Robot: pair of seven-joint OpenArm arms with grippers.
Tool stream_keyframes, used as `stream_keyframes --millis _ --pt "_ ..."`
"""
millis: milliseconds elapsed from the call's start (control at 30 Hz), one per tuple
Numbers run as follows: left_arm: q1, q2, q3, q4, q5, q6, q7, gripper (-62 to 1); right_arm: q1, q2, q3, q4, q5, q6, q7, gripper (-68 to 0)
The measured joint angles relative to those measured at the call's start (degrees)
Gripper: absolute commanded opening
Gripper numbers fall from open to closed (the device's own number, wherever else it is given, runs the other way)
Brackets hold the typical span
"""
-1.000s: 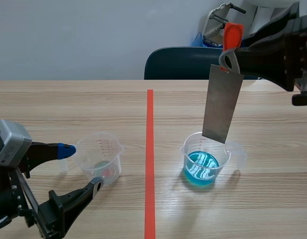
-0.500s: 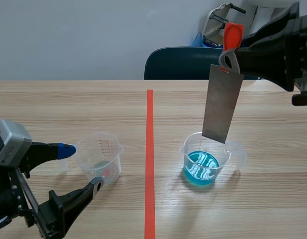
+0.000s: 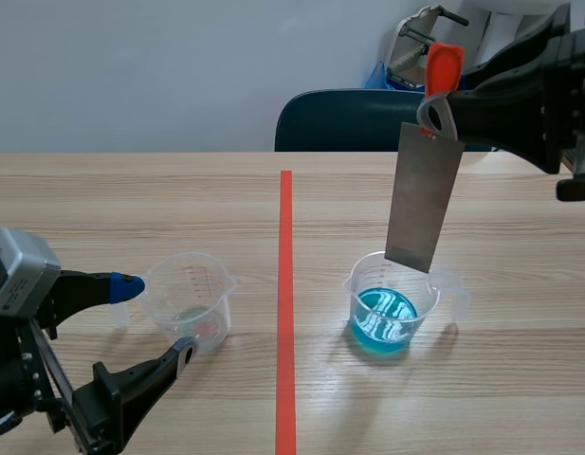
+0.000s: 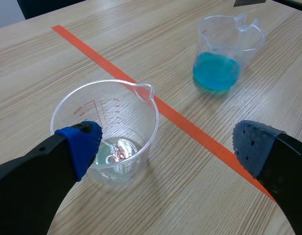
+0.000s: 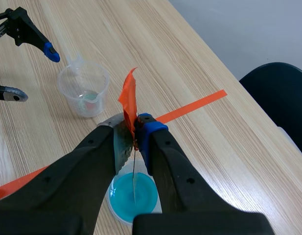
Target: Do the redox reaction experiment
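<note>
Your right gripper [image 3: 442, 90] clamps the metal sheet [image 3: 423, 204]; descend crooked and it tips the blue beaker [image 3: 392, 308]. Your left gripper [image 3: 157, 318] gapes.

A grey metal strip [image 3: 424, 201] hangs upright over the clear cup of blue liquid [image 3: 384, 318], well apart from a nearly empty clear cup [image 3: 190, 299].

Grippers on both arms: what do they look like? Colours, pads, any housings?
Both arms are black. The left gripper has two thick, tapering black fingers with a blue pad at one tip and a grey dotted pad at the other, and a silver-grey box sits at its wrist. The right gripper has the same thick black fingers, one with a blue pad, the other with a grey dotted pad.
</note>
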Motion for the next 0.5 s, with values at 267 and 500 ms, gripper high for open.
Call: stream_keyframes --millis 267,500 --pt "0.0 0.0 0.0 0.0 0.0 0.0 0.0 -31.7 0.0 0.0 0.0 0.0 0.0 0.0 0.0 -66.9" --pt "0.0 1.1 0.0 0.0 0.0 0.6 0.1 -37.7 0.0 0.0 0.0 0.0 0.0 0.0 0.0 -66.9"
